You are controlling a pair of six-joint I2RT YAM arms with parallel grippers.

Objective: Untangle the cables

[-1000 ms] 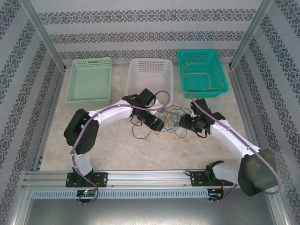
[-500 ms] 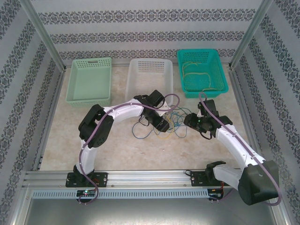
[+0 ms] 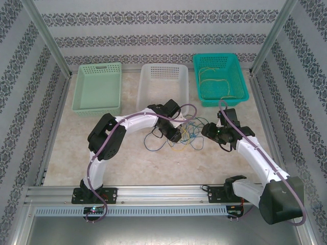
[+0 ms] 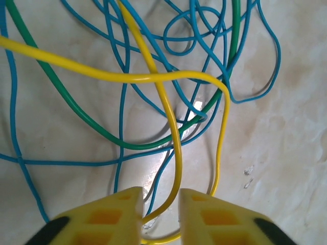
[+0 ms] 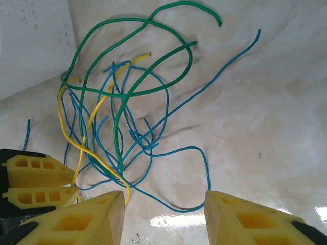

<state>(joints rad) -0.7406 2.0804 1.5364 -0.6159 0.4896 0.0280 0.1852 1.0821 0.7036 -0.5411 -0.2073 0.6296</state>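
The cables (image 3: 185, 133), thin blue, green and yellow wires, lie tangled on the table between both arms. My left gripper (image 3: 176, 136) sits low on the tangle's left part. In the left wrist view it (image 4: 160, 196) is open by a narrow gap, and a yellow cable (image 4: 173, 132) runs down between the fingers without being pinched. A green cable (image 4: 76, 109) and blue cables (image 4: 255, 92) cross behind it. My right gripper (image 3: 207, 131) hovers at the tangle's right edge. It (image 5: 164, 199) is partly open over a blue loop (image 5: 204, 168), beside the green cable (image 5: 153, 92).
Three baskets stand along the back: a pale green one (image 3: 97, 88), a white one (image 3: 163, 81) and a teal one (image 3: 232, 97) with yellow cables (image 3: 214, 84) inside. The white basket's wall (image 5: 30, 41) is close behind the tangle. The left gripper's fingers (image 5: 36, 178) are near my right gripper.
The left arm has reached to the right and lowered its gripper onto the tangle. The right gripper has shifted slightly right and back. The cables have barely moved.
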